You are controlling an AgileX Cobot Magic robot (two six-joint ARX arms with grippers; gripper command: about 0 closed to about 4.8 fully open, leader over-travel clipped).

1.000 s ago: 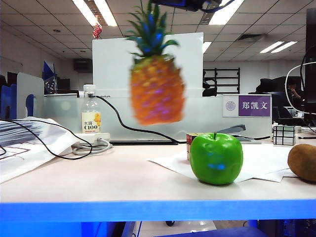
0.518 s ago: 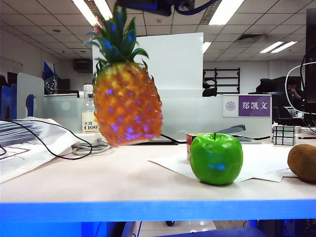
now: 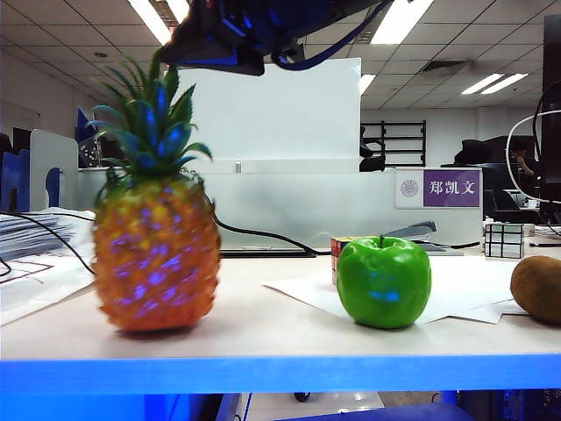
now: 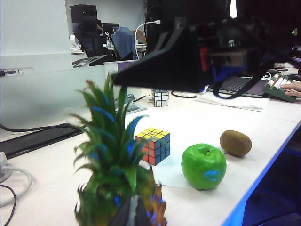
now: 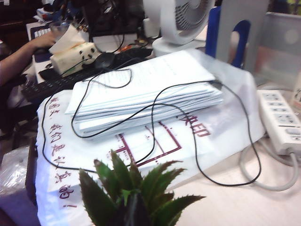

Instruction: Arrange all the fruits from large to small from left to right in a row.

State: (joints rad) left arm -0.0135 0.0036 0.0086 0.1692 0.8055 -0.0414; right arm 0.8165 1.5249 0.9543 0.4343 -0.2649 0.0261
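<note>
The orange pineapple (image 3: 156,254) with its green crown (image 4: 113,155) is at the left of the table, slightly blurred, its base level with the tabletop. My right gripper (image 5: 136,211) is shut on the crown's leaves (image 5: 141,183); in the exterior view its dark arm (image 3: 219,35) comes down from above. To the right are the glossy green apple (image 3: 384,282) and then the brown kiwi (image 3: 536,288), cut off by the picture's edge. My left gripper (image 4: 134,215) shows as dark fingers pressed together just in front of the pineapple, holding nothing.
A multicoloured cube (image 4: 153,146) stands behind the apple, and a second cube (image 3: 504,239) sits further back right. A white sheet (image 3: 465,285) lies under the apple. A paper stack with black cables (image 5: 141,89) and a power strip (image 5: 282,120) lie at the far left. The blue table edge (image 3: 280,373) is close.
The right arm has carried the pineapple from high above the table's middle down and to the left, to tabletop level. Apple and kiwi have not moved.
</note>
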